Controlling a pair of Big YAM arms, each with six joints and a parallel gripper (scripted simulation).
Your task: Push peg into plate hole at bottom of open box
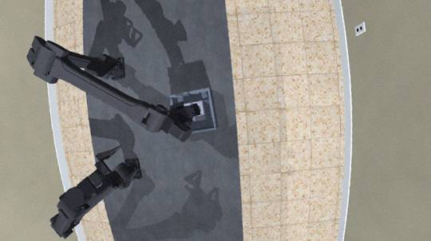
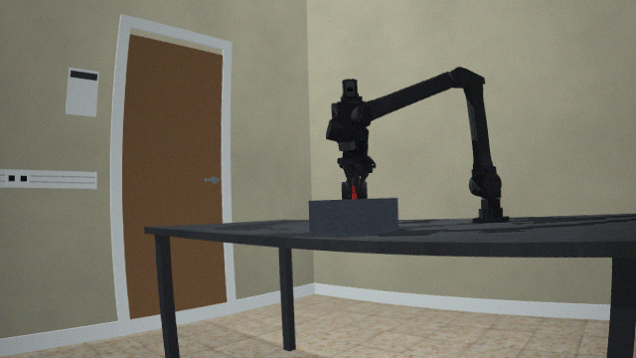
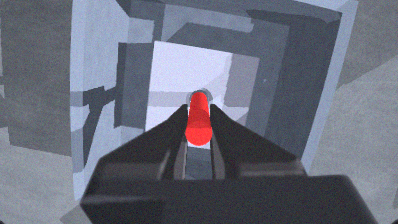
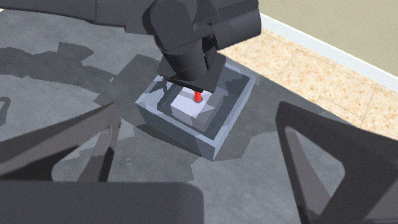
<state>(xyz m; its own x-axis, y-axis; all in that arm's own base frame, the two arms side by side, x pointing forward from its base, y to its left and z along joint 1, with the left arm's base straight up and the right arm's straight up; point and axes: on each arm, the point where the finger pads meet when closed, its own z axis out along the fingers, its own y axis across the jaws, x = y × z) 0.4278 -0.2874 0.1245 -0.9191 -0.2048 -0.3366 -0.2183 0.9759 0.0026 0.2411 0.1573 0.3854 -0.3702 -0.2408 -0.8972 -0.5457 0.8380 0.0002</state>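
Note:
The red peg [image 2: 354, 192] [image 3: 199, 133] [image 4: 198, 95] is held upright between the fingers of my left gripper [image 3: 198, 112] [image 2: 354, 196], which is shut on it. The pale plate [image 3: 175, 65] [image 4: 182, 108] lies at the bottom of the open grey-blue box [image 1: 213, 113] [image 2: 353, 216] [image 3: 77, 50] [image 4: 170, 127]. In the left wrist view the peg's lower end is at the round hole, with the hole's rim showing around it. Whether it has entered the hole I cannot tell. My right gripper [image 4: 198, 111] is open and empty, away from the box.
The box walls stand around the plate and my left fingers. The left arm reaches across the dark table [image 1: 158, 183] [image 2: 447, 244] to the box. The right arm [image 1: 83, 194] is folded near the table's left edge in the top view.

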